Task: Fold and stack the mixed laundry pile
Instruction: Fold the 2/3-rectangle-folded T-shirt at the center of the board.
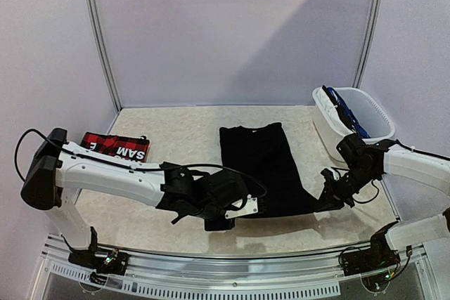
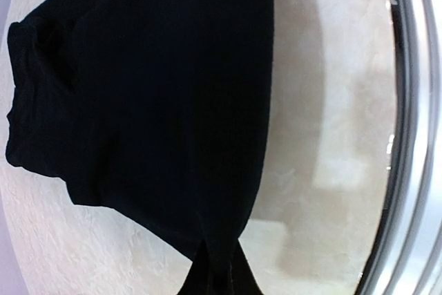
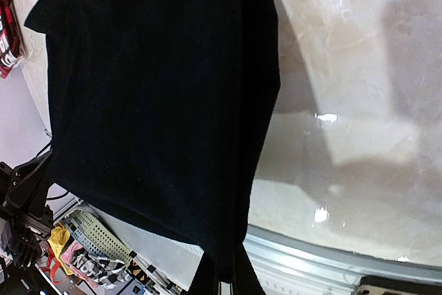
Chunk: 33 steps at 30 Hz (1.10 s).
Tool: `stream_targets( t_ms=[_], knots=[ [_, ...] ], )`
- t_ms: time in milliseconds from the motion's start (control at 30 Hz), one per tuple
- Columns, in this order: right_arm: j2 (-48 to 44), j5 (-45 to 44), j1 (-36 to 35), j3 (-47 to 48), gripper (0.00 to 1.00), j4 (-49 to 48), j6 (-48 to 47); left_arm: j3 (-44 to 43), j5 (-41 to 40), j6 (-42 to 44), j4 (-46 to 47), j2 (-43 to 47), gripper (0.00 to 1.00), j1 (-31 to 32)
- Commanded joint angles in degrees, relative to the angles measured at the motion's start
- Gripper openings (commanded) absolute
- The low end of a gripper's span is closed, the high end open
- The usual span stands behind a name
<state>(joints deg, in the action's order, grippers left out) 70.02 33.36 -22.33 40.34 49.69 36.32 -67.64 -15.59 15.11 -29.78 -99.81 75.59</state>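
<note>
The left claw (image 1: pixel 223 217) and the right claw (image 1: pixel 329 198) each pinch 1 near corner of the black garment (image 1: pixel 260 159). It lies spread on the table (image 1: pixel 176 128) beyond both claws.

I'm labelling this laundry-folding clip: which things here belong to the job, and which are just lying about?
Job: black garment, held at its near edge by left hand and right hand; folded red-black plaid garment; blue cloth hanging from the white basket.
Lying about: white basket itself.
</note>
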Motion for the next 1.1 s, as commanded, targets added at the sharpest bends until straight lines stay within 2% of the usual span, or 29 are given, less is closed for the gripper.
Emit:
stream_targets(
  t_ms=[0, 333, 567, 733, 1067],
  knots=[
    [-3.7, -0.1, 0.3, 2.5, 0.0, 6.3, -1.2, -2.2, -1.4, -4.6, -5.5, 3.2, 0.0, 2.8],
    [-10.8, 1.2, 0.3, 6.1, 0.0, 16.4, -1.6, -7.3, -1.3, -9.1, -11.5, 6.1, 0.0, 7.2],
    [-13.4, 0.8, 0.3, 11.0, 0.0, 22.2, -1.5, -10.4, 1.4, -9.9, -15.1, 8.3, 0.0, 7.6],
    [-11.7, -1.9, 0.3, 17.2, 0.0, 25.1, -2.0, -12.9, 2.3, -7.7, -16.9, 8.8, 0.0, 6.7],
    [-0.7, -8.6, 0.3, 32.1, 0.0, 27.0, -4.9, -19.0, 8.8, -4.1, -18.7, 7.2, 0.0, -1.7]
  ],
)
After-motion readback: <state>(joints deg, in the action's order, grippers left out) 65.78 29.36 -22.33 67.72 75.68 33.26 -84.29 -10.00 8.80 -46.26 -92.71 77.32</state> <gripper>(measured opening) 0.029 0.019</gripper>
